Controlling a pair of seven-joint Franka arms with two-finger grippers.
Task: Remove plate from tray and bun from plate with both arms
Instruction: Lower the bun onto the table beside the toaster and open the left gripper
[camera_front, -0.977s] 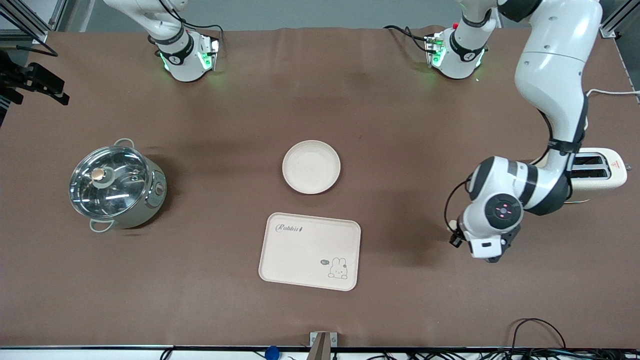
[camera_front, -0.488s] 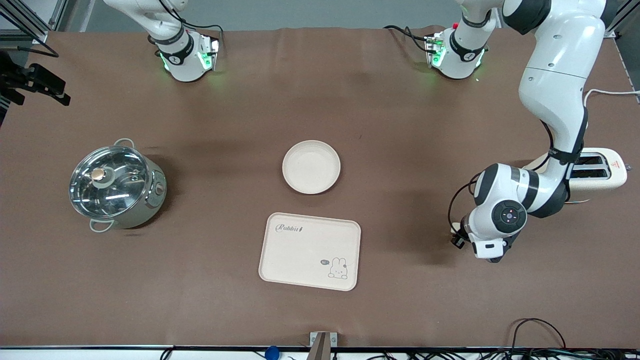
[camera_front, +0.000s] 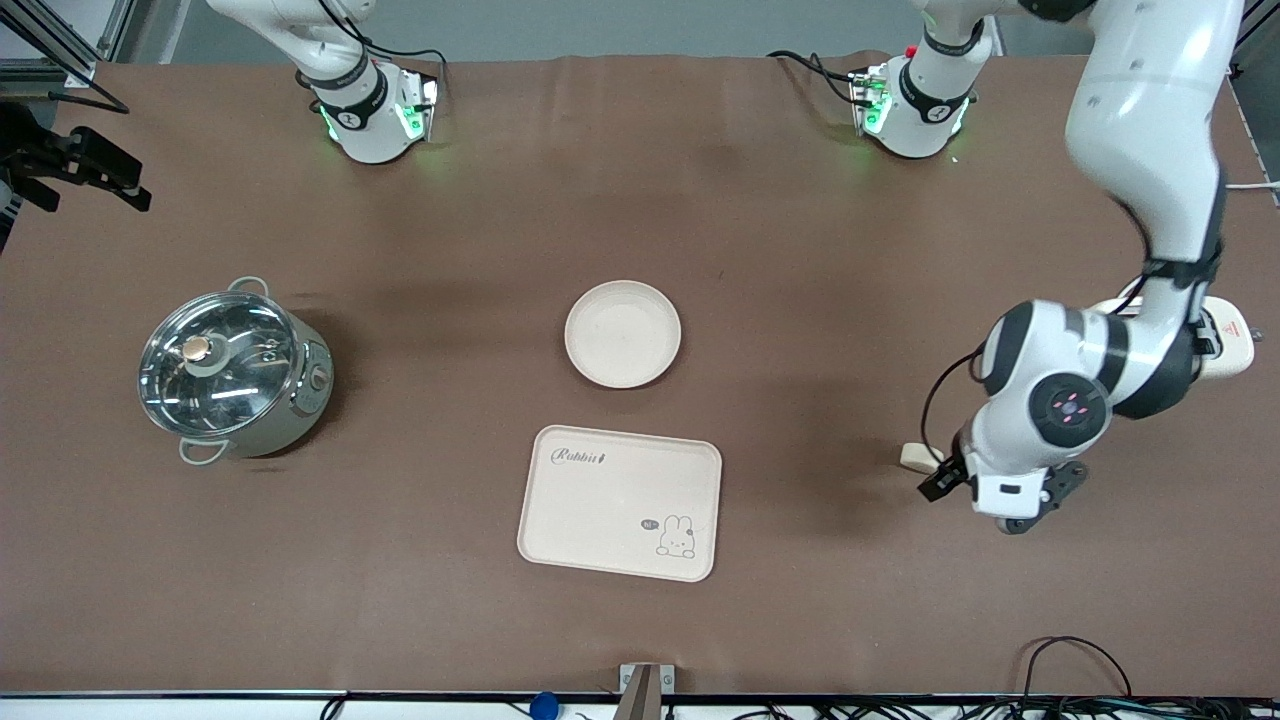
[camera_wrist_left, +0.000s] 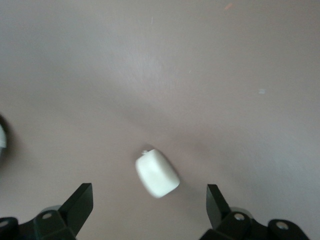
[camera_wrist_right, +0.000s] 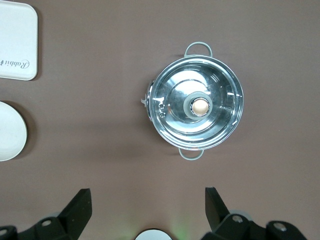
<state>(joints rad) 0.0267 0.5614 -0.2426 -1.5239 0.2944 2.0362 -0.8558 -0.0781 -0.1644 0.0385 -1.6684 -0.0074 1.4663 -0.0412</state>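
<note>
The plate (camera_front: 622, 333) lies at the table's middle, with the rabbit tray (camera_front: 620, 502) nearer to the front camera. The bun (camera_front: 915, 455) lies on the brown table toward the left arm's end. In the left wrist view the bun (camera_wrist_left: 156, 173) sits just ahead of the gap between the fingers. My left gripper (camera_front: 1008, 497) hangs over the table beside the bun, open and empty (camera_wrist_left: 149, 196). My right gripper (camera_wrist_right: 147, 197) is open and empty, at the left edge of the front view, high above the table near its own base.
A steel pot with a glass lid (camera_front: 232, 373) stands toward the right arm's end and shows in the right wrist view (camera_wrist_right: 197, 106). A cream toaster (camera_front: 1232, 340) is mostly hidden by the left arm. The right wrist view shows the plate's edge (camera_wrist_right: 10, 131) and a tray corner (camera_wrist_right: 17, 40).
The left arm has swung toward its own end of the table. Its gripper has shifted a little away from the bun, so more of the bun shows. Plate, tray and pot have not moved.
</note>
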